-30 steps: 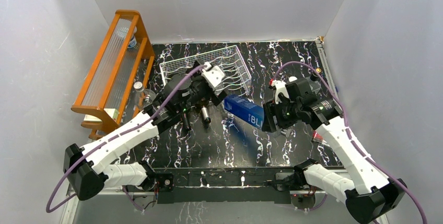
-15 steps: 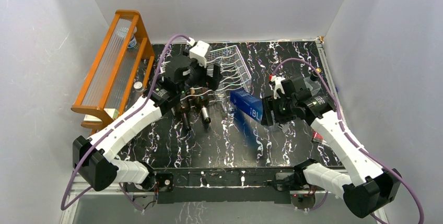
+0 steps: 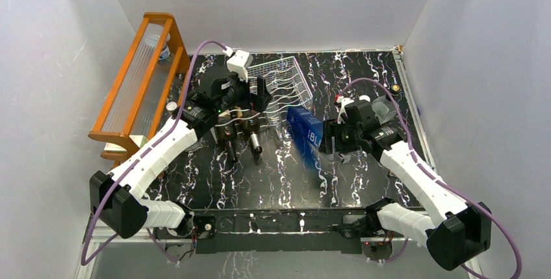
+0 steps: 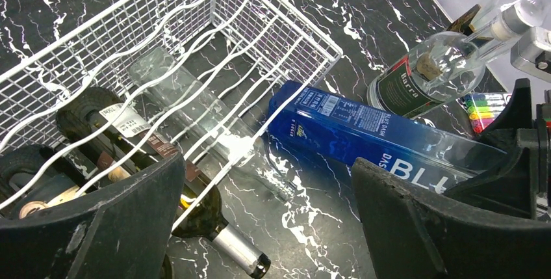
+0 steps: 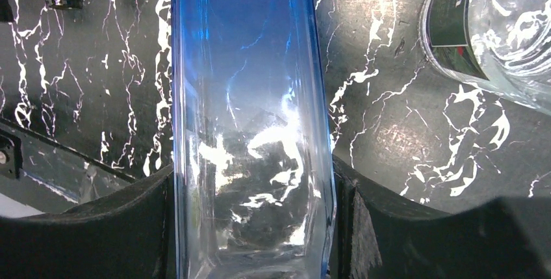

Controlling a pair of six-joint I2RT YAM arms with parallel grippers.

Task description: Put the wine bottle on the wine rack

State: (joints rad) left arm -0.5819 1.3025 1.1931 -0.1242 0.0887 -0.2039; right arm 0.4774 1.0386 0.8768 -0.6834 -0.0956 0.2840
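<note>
The wine bottle (image 3: 307,132) is a blue, square-sided glass bottle with white lettering. It hangs above the table just right of the wine rack (image 3: 290,79). My right gripper (image 3: 329,141) is shut on its clear lower part, and in the right wrist view the bottle (image 5: 250,97) fills the gap between both fingers of the gripper (image 5: 253,217). The silver-white wire rack (image 4: 260,25) holds dark bottles (image 4: 133,139) and a clear one (image 4: 195,106). My left gripper (image 3: 247,95) hovers over the rack's near left part, open, with nothing between its fingers (image 4: 97,227).
A tall orange wooden shelf (image 3: 138,84) stands at the left with a small bottle (image 3: 172,111) beside it. A clear bottle with a green label (image 4: 442,64) stands at the right, next to coloured markers (image 4: 484,105). Dark bottle necks (image 3: 254,142) stick out of the rack's near edge.
My left arm has swung back and left over the rack, staying open. My right gripper has carried the blue bottle a little left and turned it more upright toward the rack.
</note>
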